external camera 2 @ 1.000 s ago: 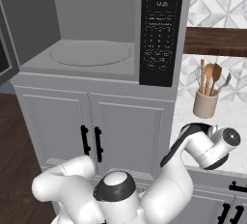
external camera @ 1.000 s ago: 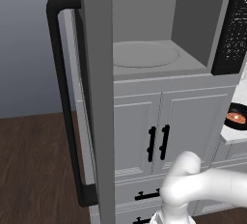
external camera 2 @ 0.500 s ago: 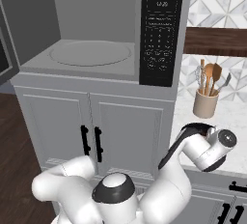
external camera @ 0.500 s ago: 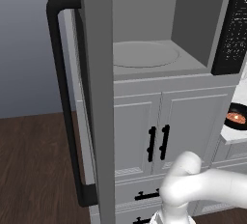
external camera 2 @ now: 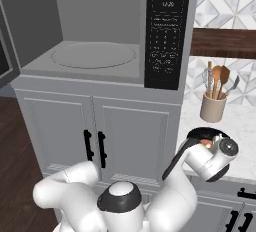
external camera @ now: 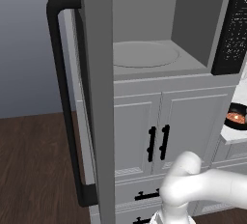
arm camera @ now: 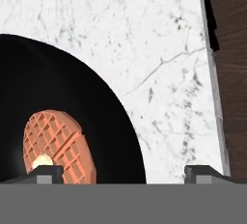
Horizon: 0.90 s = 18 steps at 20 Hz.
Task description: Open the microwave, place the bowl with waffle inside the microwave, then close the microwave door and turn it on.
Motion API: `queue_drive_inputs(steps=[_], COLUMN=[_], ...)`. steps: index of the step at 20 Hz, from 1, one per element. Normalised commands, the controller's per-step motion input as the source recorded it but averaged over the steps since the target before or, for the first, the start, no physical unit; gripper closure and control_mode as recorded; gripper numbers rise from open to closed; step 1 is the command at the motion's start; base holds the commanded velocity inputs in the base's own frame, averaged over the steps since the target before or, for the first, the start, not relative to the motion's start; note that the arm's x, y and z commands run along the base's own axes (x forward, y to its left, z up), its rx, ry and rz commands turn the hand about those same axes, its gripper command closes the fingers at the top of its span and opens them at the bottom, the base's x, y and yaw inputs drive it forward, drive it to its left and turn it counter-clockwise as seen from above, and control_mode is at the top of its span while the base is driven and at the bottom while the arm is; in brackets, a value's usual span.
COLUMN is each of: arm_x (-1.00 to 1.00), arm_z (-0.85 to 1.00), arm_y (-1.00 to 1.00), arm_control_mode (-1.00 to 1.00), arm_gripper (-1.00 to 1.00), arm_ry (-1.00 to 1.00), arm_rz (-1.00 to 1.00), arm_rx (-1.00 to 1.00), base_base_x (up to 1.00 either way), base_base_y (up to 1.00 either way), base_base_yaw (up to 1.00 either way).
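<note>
Now poised directly above the bowl with waffle (arm camera: 58, 141) on the marble counter (arm camera: 159, 49) right of the microwave (external camera 2: 100, 36), gripper (arm camera: 123, 172) spread wide to straddle the rim, microwave door (external camera: 94, 102) swung open ready for loading.

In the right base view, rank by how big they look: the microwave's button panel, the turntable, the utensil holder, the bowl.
1. Button panel, though the turntable looks close to it.
2. Turntable.
3. Utensil holder.
4. Bowl, partly hidden behind the arm, so uncertain.
</note>
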Motion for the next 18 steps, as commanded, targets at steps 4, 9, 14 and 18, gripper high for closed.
queue_drive_inputs(steps=[4, 9, 14, 18], arm_x=[0.39, 0.20, 0.00, 0.00], arm_z=[0.00, 0.00, 0.00, 0.00], arm_y=[0.00, 0.00, 0.00, 0.00], arm_control_mode=[-1.00, -1.00, -1.00, -1.00], arm_gripper=[-1.00, -1.00, 1.00, 1.00], arm_ry=[0.00, 0.00, 0.00, 0.00], arm_rz=[0.00, 0.00, 0.00, 0.00], arm_rx=[-0.07, -0.02, 0.00, 0.00], base_base_x=[0.00, 0.00, 0.00, 0.00], base_base_y=[0.00, 0.00, 0.00, 0.00], base_base_yaw=[0.00, 0.00, 0.00, 0.00])
